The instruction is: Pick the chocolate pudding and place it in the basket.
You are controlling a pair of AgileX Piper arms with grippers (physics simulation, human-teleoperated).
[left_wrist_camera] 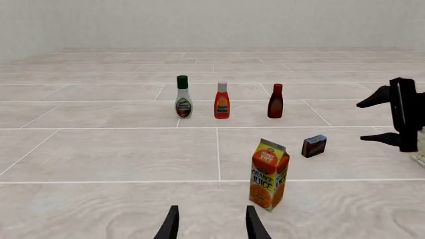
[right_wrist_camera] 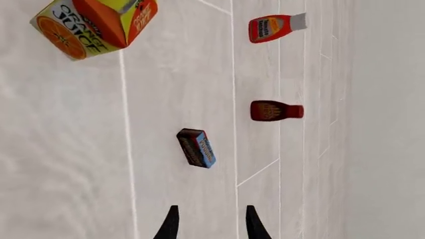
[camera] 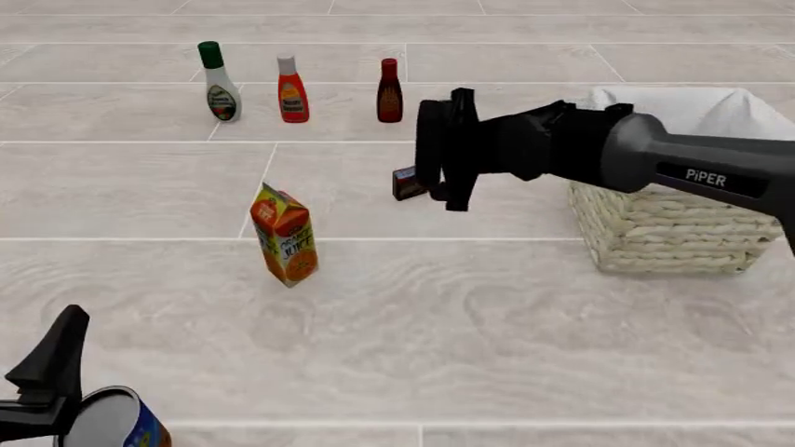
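The chocolate pudding [camera: 404,183] is a small dark brown carton standing on the tiled table, left of the basket [camera: 671,228]; it also shows in the left wrist view [left_wrist_camera: 314,146] and the right wrist view [right_wrist_camera: 196,148]. The basket is pale wicker with a white liner, at the right. My right gripper [camera: 437,154] is open and empty, hovering just in front of the pudding and partly hiding it, apart from it. Its fingertips [right_wrist_camera: 171,221] point toward the carton. My left gripper [camera: 37,391] is open and empty at the near left corner.
An orange juice carton [camera: 285,235] stands tilted left of the pudding. A white bottle [camera: 219,82], a red bottle [camera: 292,90] and a dark red sauce bottle [camera: 389,91] stand in a row at the back. A can [camera: 114,421] sits by the left gripper.
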